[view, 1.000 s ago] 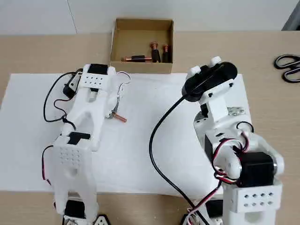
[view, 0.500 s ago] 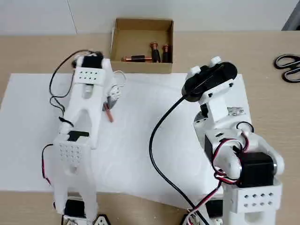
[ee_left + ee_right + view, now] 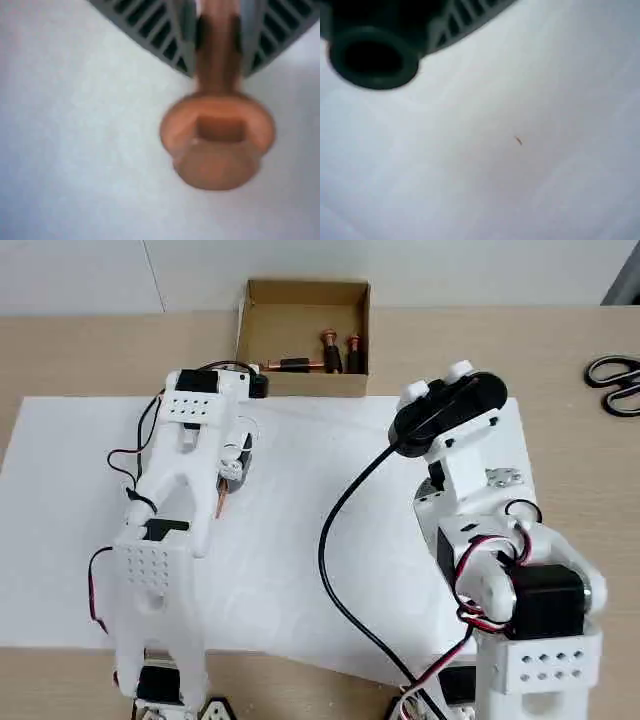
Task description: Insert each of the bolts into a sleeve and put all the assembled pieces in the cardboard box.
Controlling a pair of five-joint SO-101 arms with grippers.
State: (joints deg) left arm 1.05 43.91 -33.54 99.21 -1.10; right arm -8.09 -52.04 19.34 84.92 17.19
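My left gripper (image 3: 231, 472) hangs over the white sheet (image 3: 300, 540), shut on a copper bolt (image 3: 221, 503). In the left wrist view the bolt (image 3: 217, 140) sticks out head first from between the grey ribbed fingers (image 3: 150, 20), just above the paper. The right arm (image 3: 447, 412) stands over the sheet's right part. Its wrist view shows a black sleeve (image 3: 372, 57) held at the jaws, open end facing the camera, with a ribbed finger (image 3: 465, 17) beside it. The cardboard box (image 3: 252, 335) at the back holds three assembled pieces (image 3: 297, 365).
Black scissors (image 3: 615, 380) lie on the bare table at the far right. A black cable (image 3: 330, 540) loops from the right arm across the middle of the sheet. Both arm bases stand at the table's near edge.
The left arm has swung its wrist, and the bolt, which pointed right, now points toward the near edge. The right arm has kept still.
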